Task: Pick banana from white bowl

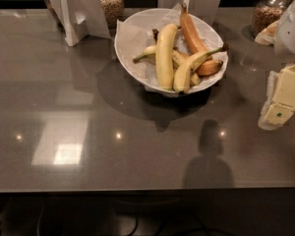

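Since the bananas (pixel 166 53) lie heaped on crinkled paper in the white bowl (pixel 130 43), left of the gripper (pixel 278 113) and farther back, none is grasped yet. The gripper hangs over the counter (pixel 88 107), well apart from the bowl, probably leaving the fruit unobstructed. It carries nothing visible, and I cannot tell whether it is open.

Tool (pixel 280 100) at far right, empty, angled downward; arm (pixel 294 26) above it
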Available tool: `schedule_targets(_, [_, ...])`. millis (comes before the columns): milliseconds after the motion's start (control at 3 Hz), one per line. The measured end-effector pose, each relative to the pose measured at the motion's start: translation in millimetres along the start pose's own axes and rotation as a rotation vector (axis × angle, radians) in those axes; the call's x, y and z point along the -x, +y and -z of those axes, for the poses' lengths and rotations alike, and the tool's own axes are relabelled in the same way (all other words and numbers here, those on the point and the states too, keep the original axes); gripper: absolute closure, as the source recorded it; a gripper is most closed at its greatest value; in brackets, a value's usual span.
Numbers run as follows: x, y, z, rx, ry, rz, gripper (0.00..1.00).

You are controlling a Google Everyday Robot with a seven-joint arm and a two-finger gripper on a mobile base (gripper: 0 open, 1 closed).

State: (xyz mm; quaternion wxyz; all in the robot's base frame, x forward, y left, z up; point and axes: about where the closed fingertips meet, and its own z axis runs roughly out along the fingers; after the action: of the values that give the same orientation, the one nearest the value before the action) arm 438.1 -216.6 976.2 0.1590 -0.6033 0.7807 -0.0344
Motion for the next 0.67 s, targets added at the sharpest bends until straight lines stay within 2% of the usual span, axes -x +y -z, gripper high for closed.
schedule_targets(333, [0.0, 0.0, 0.0, 0.000, 0.000, 0.000, 0.00])
schedule_targets(667, [8.8, -7.4, -0.6, -0.037, -0.040, 0.035, 0.00])
